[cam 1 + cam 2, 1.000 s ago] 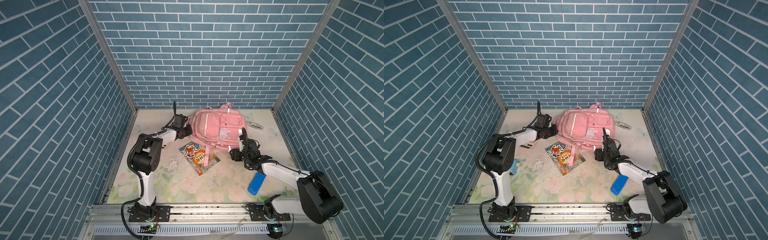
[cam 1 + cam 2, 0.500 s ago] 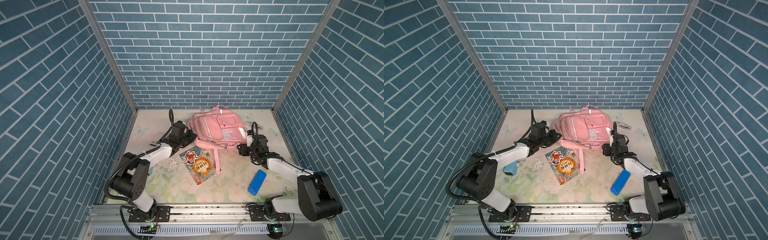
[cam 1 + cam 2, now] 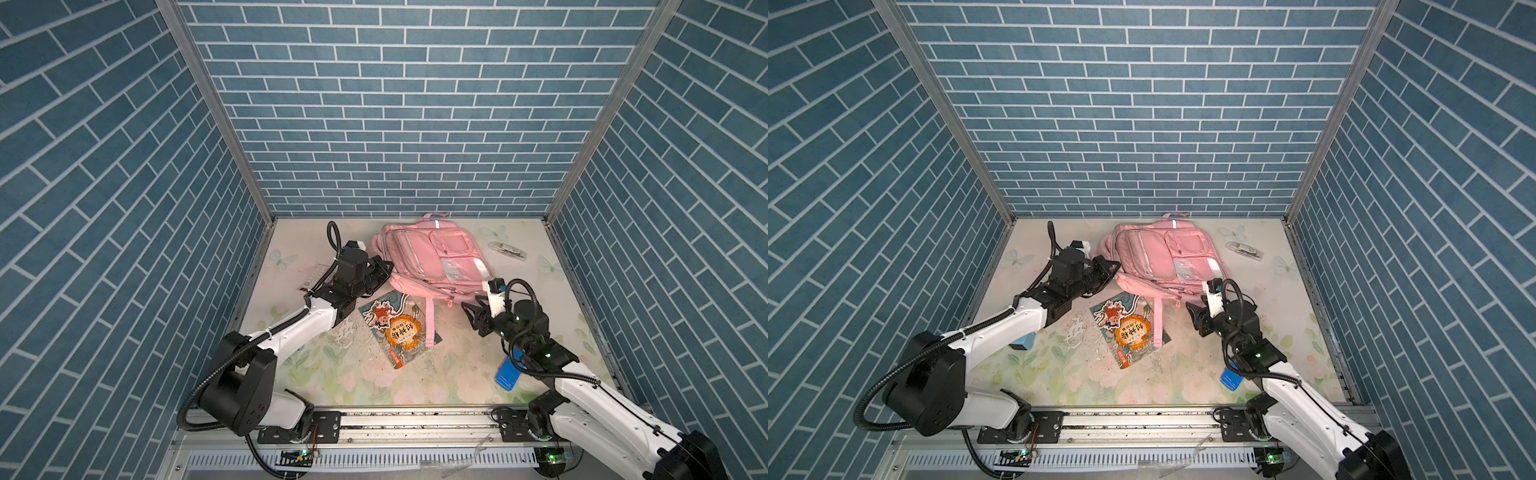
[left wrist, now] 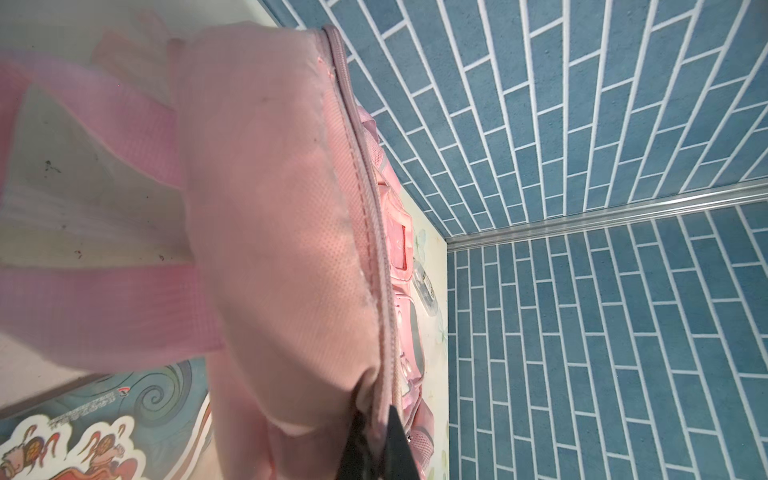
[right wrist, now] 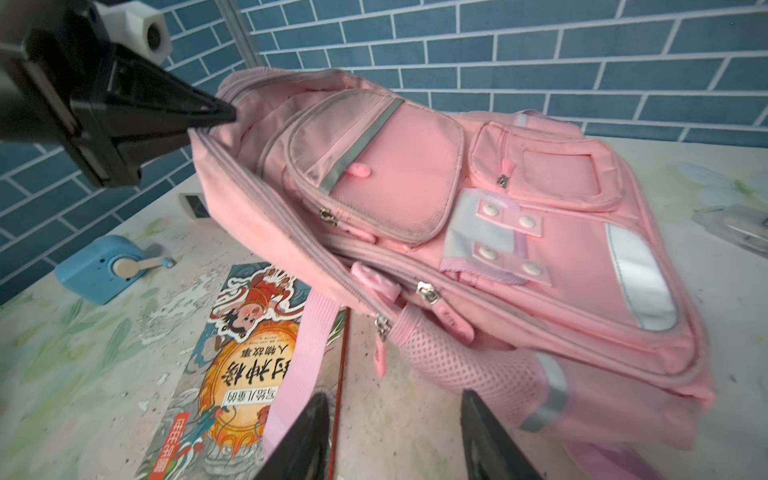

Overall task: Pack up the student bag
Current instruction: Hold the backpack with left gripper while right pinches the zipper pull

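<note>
the left gripper (image 5: 222, 113) is pinched tight on the zipper-side corner of the student bag (image 3: 432, 257), holding that edge up off the table, i'd guess so the main opening can gape. the bag sits just ahead of the right gripper (image 5: 395, 399), whose jaws stand partly apart on nothing, probably ready for a zipper pull; the book (image 5: 249, 374) lies beside them.
</note>
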